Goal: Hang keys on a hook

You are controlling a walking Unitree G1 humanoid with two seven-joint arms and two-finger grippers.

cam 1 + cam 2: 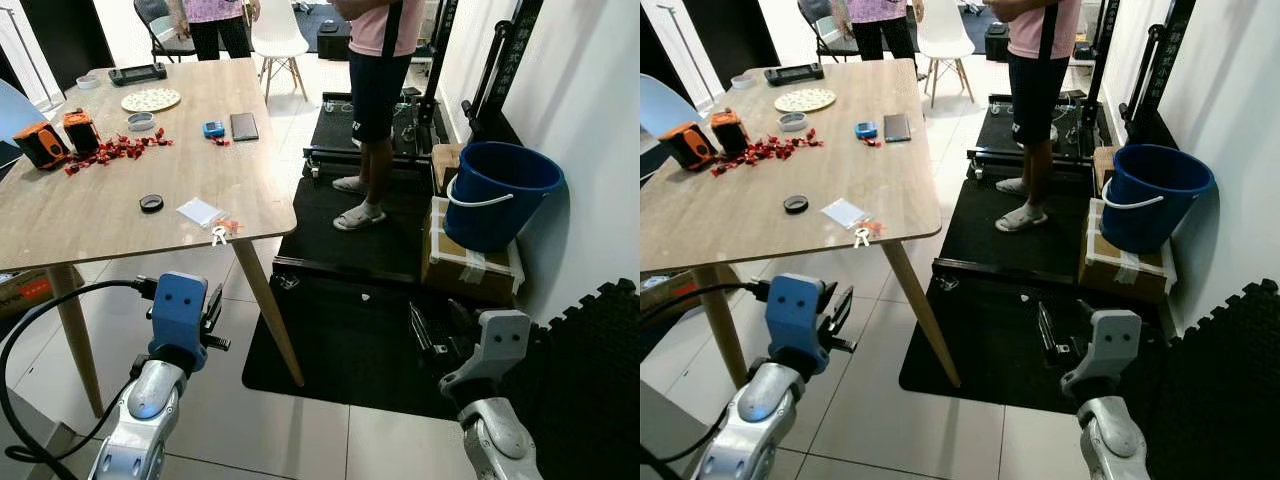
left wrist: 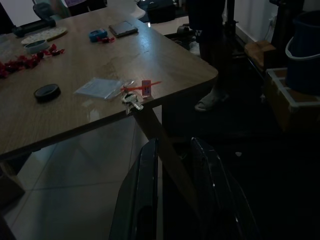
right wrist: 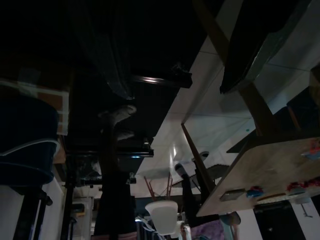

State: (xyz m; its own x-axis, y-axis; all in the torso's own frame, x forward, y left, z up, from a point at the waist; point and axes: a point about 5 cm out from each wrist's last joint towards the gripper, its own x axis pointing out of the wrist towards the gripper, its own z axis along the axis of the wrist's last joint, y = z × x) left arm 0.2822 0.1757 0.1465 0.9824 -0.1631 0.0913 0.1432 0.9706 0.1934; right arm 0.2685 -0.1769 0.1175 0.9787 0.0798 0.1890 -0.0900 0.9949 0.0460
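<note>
Now, keys: my keys (image 1: pixel 219 235) lie in the centre-left of the head view, at the near edge of the wooden surface (image 1: pixel 120 205), close to its rounded corner, touching nothing of mine.
Beside the keys: a small red tag (image 2: pixel 146 86) and a clear plastic bag (image 1: pixel 198 211), with a black ring (image 1: pixel 151 203) further left.
Left gripper: my left gripper (image 1: pixel 211 310) sits at the lower left, below the surface's edge and apart from the keys, jaws slightly parted and empty.
Right gripper: my right gripper (image 1: pixel 438 328) sits at the lower right over the black mat (image 1: pixel 340 340), jaws apart, holding nothing.
Right side: a blue bucket (image 1: pixel 500 190) stands on a cardboard box (image 1: pixel 470 265).
Upper centre: a person's legs (image 1: pixel 370 150) on the mat.
</note>
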